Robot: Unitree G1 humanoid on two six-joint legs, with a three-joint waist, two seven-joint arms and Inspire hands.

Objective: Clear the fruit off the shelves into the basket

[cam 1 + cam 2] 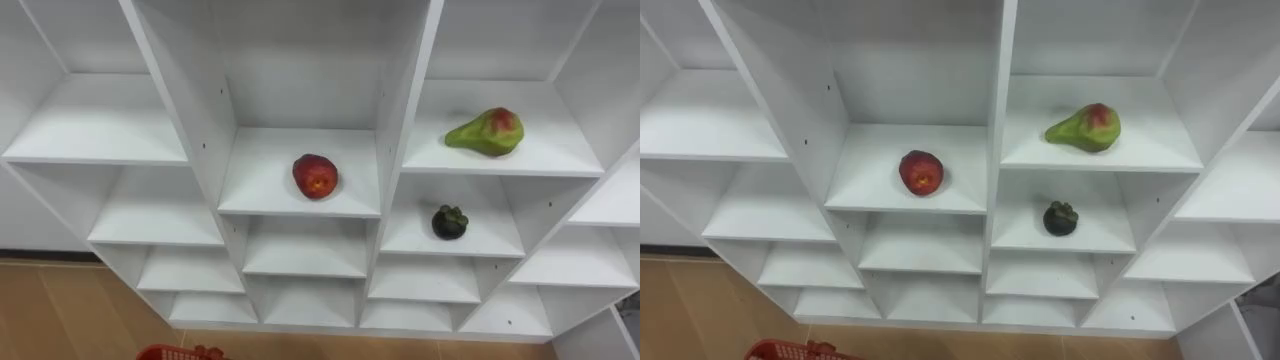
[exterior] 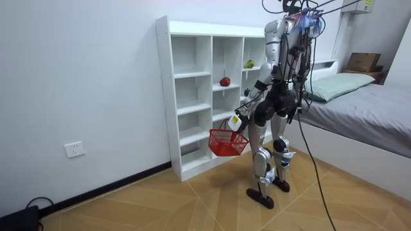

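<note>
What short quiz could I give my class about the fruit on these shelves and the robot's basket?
1. True or false: the red fruit and the green fruit share one compartment.
2. The dark fruit lies: A) in the compartment below the green fruit; B) beside the red fruit; C) above the green fruit.
3. Fill in: the red basket hangs at the robot's ___ hand.
Key: 1 false, the red fruit is one column to the left; 2 A; 3 left hand.
</note>
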